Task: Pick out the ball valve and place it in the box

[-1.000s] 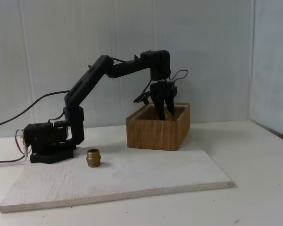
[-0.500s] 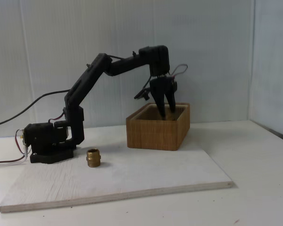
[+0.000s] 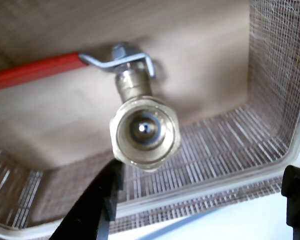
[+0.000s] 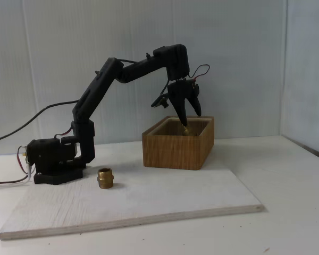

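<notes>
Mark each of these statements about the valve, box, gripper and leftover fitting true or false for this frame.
1. The ball valve lies inside the box. True.
2. The gripper is clamped on the valve. False: in the wrist view its fingers stand apart, holding nothing.
3. The brass fitting is in the box. False: it stands on the white board.
4. The valve's red handle is visible. True.

Box (image 4: 178,151): open top, thick walls enclosing; ball valve (image 3: 142,127) occupies floor. End effector (image 4: 192,118) spread above rim. Brass fitting (image 4: 105,178) near counter's left end, well apart.
</notes>
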